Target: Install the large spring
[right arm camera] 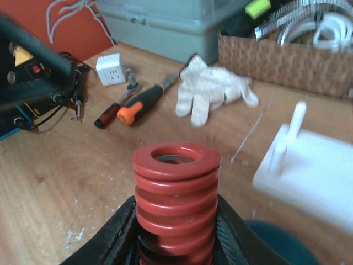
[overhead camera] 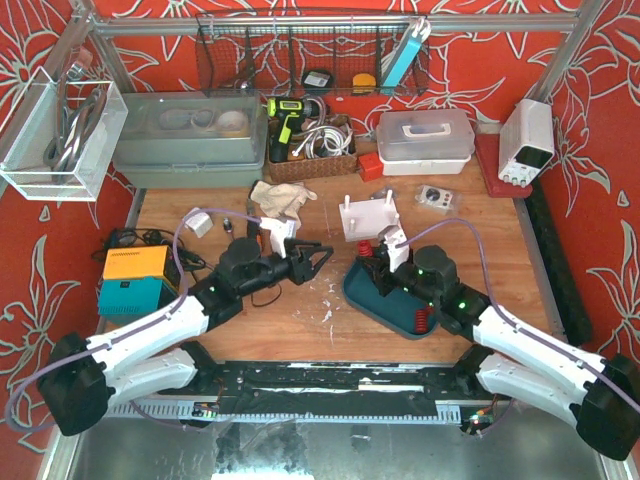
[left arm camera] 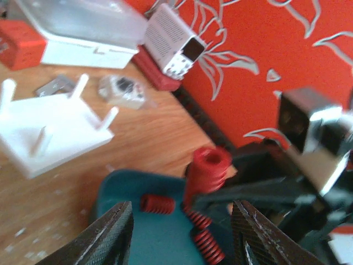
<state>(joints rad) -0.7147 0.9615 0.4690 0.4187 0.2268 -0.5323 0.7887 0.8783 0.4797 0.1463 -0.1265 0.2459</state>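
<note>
A wooden table (overhead camera: pixel 480 228) carries a white peg block (overhead camera: pixel 368 217) with a teal tray (overhead camera: pixel 352 292) just in front of it. Over the tray's far end, the right gripper (right arm camera: pixel 176 240) is clamped around the large red spring (right arm camera: pixel 176 190), holding it upright. The left gripper (left arm camera: pixel 182 221) hangs nearby, jaws parted, gripping nothing. Small red springs (left arm camera: pixel 157 203) lie in the tray.

The right end effector (overhead camera: pixel 376 254) grips the red large spring (overhead camera: pixel 365 248) over the far edge of the teal tray (overhead camera: pixel 363 296), just near of the white peg fixture (overhead camera: pixel 368 215). The left end effector (overhead camera: pixel 325 258) points right toward it above the wooden tabletop (overhead camera: pixel 480 235), fingers apart.
</note>
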